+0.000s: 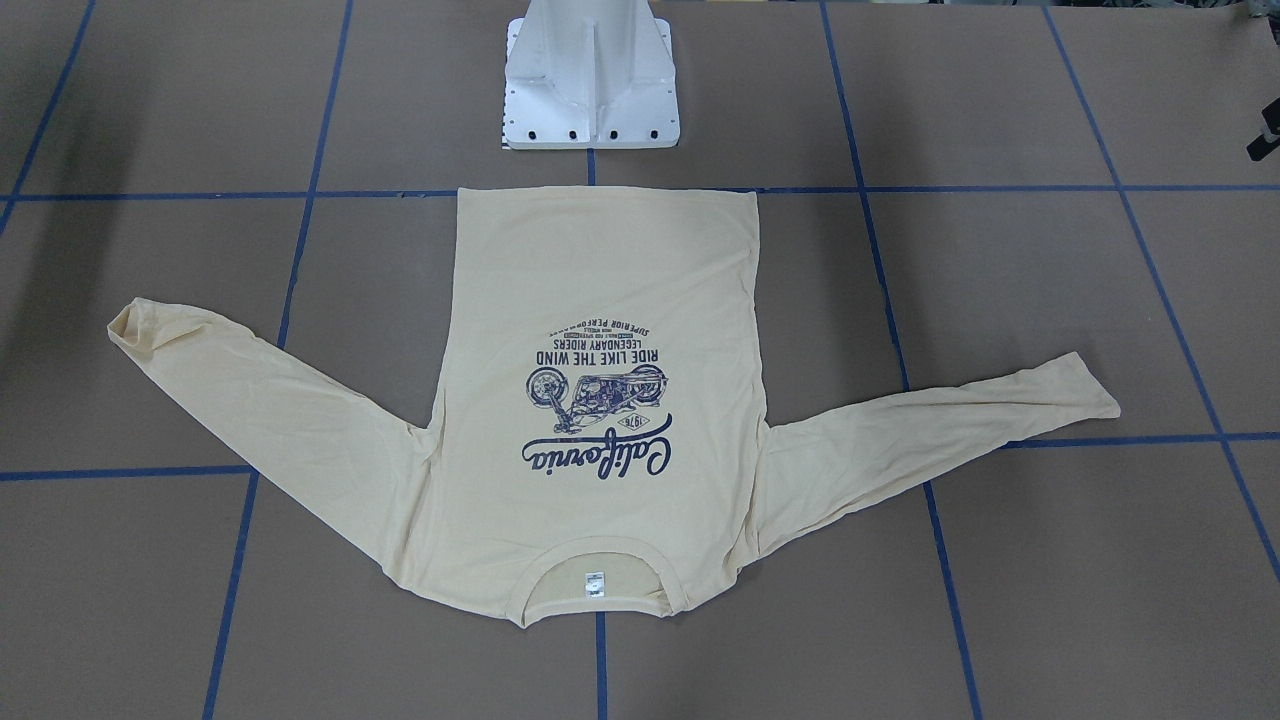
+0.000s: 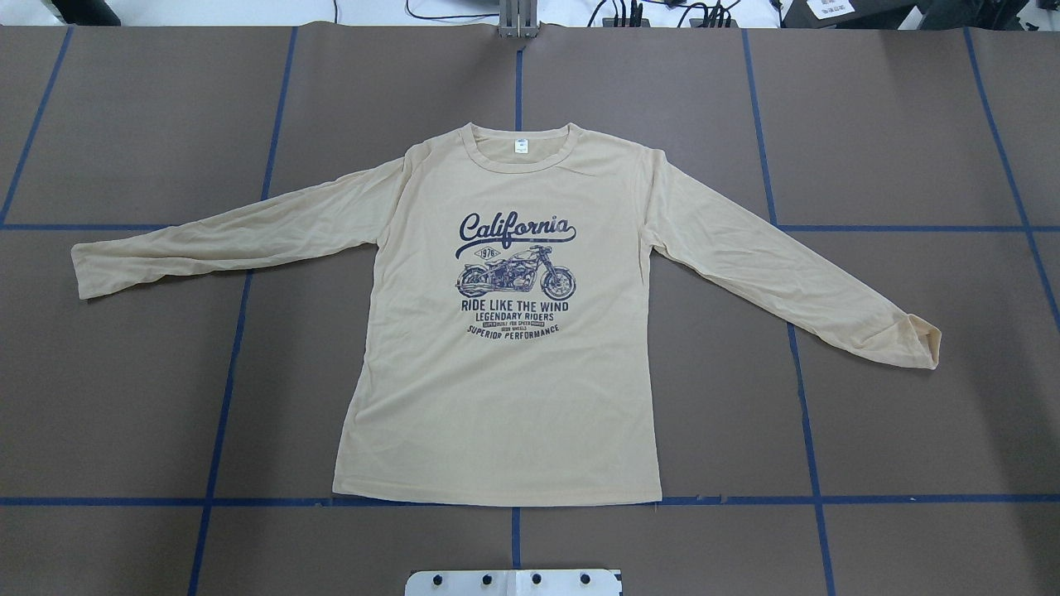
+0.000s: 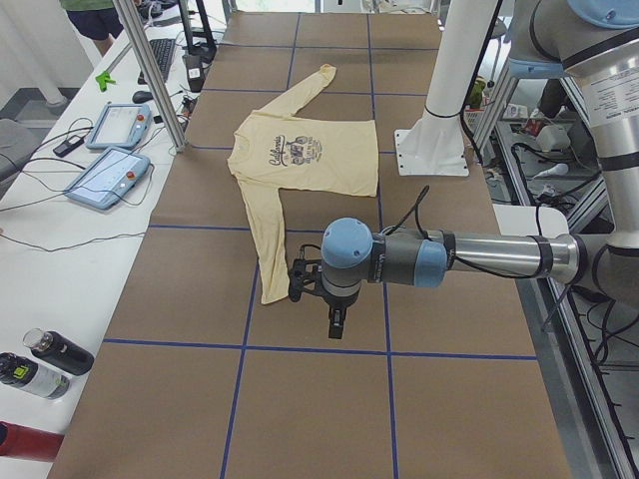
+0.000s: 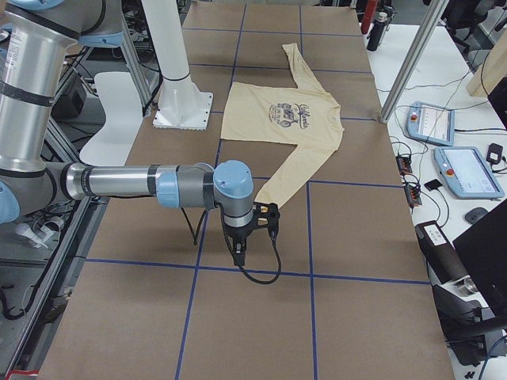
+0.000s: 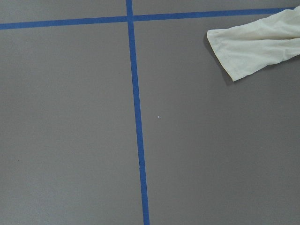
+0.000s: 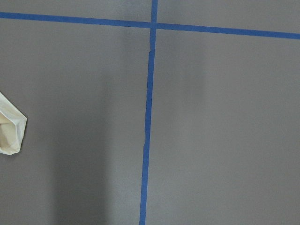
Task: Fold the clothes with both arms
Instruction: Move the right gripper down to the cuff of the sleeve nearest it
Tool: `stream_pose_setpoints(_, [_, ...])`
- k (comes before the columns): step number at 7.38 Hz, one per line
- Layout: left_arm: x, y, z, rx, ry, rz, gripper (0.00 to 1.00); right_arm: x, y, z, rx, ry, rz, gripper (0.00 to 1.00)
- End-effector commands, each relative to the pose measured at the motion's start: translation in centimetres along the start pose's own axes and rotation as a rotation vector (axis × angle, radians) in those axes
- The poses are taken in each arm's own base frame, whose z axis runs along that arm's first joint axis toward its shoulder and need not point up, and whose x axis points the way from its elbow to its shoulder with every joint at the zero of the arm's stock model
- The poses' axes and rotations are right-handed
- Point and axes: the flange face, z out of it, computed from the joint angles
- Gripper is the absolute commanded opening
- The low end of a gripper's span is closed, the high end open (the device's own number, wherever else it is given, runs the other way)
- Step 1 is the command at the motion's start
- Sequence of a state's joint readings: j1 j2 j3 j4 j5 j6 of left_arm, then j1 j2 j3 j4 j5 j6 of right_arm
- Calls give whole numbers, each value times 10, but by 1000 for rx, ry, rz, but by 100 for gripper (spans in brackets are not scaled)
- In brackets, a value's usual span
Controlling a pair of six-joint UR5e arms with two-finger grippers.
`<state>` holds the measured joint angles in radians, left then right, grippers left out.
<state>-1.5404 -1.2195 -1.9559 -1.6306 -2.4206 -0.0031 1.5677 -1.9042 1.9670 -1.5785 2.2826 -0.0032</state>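
Observation:
The clothes are one pale cream-yellow long-sleeved shirt [image 2: 513, 397] lying flat and print-up on the brown table, both sleeves spread out to the sides [image 1: 600, 300]. My left arm reaches out over the table beyond the left sleeve's cuff [image 5: 253, 47]. Its gripper [image 3: 336, 321] hangs above bare table; I cannot tell whether it is open or shut. My right gripper [image 4: 238, 252] hangs beyond the other cuff [image 6: 10, 133], its state likewise unclear. Neither wrist view shows any fingers. Nothing touches the shirt.
Blue tape lines [image 2: 517, 501] grid the table. The white pedestal base [image 1: 592, 90] stands at the shirt's hem side. Teach pendants [image 3: 105, 175], bottles [image 3: 55, 349] and a metal pole [image 3: 150, 70] line the far bench. A person [image 3: 90, 10] stands beyond it.

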Motion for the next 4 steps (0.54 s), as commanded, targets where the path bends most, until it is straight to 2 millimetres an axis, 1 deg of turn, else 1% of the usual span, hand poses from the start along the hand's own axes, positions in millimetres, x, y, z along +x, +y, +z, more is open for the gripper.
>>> stream_pose_setpoints(1, [1, 0, 0, -1, -1, 1, 100, 0, 0, 0, -1, 0, -1, 100])
stream_pose_setpoints(4, [11, -8, -8, 21, -1, 30, 100, -2, -3, -1, 5, -2, -6, 100])
